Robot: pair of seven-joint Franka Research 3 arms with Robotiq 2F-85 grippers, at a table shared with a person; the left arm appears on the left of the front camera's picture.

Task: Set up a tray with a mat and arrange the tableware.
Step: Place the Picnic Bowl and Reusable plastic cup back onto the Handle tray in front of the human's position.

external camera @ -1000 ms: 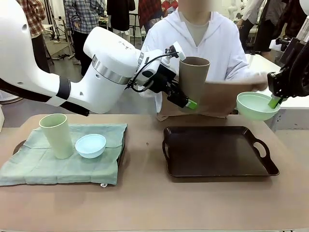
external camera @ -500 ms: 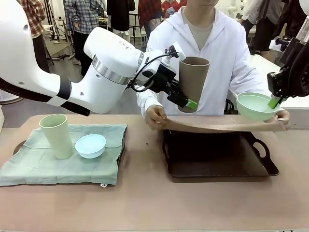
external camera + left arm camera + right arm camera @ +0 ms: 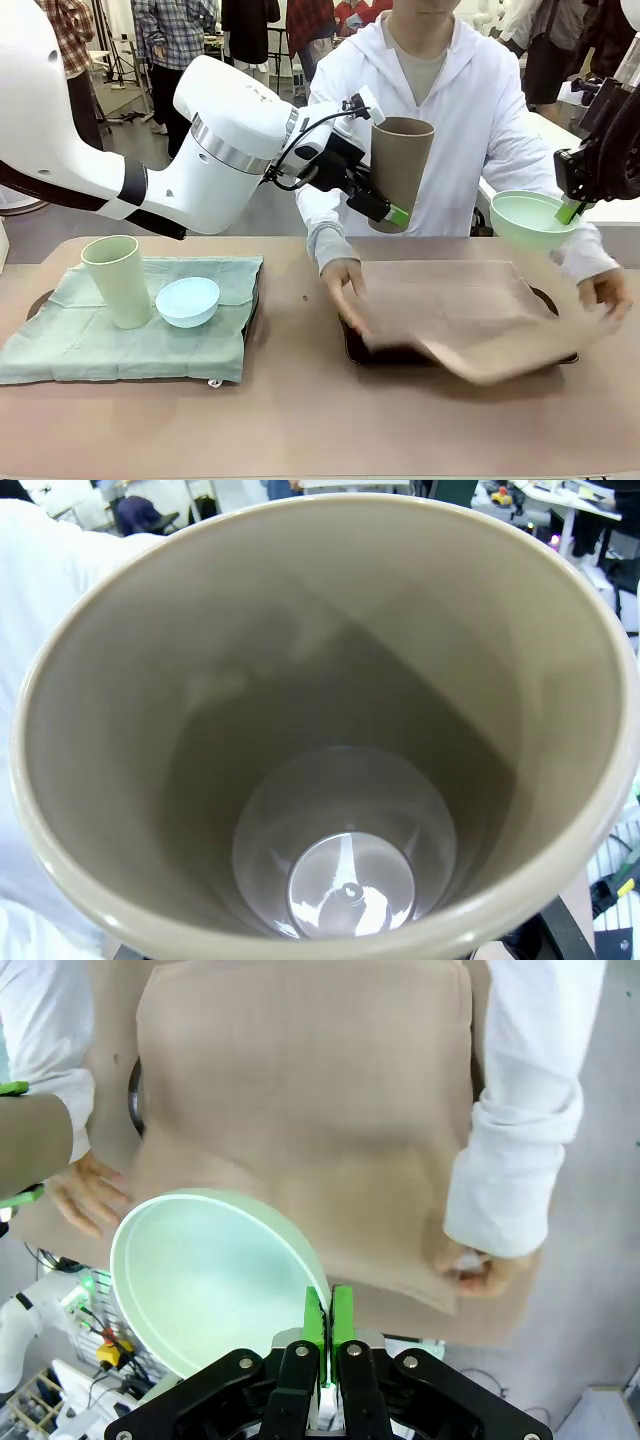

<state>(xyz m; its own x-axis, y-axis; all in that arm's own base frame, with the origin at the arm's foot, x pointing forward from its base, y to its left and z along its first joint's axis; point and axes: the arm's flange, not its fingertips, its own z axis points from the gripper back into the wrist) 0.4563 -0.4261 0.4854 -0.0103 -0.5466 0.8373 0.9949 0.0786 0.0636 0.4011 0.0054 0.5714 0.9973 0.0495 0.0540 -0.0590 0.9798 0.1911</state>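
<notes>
Nearest us, on the left tray's green cloth [image 3: 120, 340], stand the tall pale green handleless cup [image 3: 117, 280] and the small light blue bowl [image 3: 187, 301], just beside each other. Further right, we see the person's hands [image 3: 343, 283] spreading a tan fabric mat [image 3: 470, 315] over the dark brown tray [image 3: 348, 335]. Above, our left gripper [image 3: 390, 208] clasps the tall brown cup [image 3: 402, 165] aloft, while our right gripper [image 3: 327, 1312] pinches the mint green bowl's [image 3: 210, 1280] rim.
</notes>
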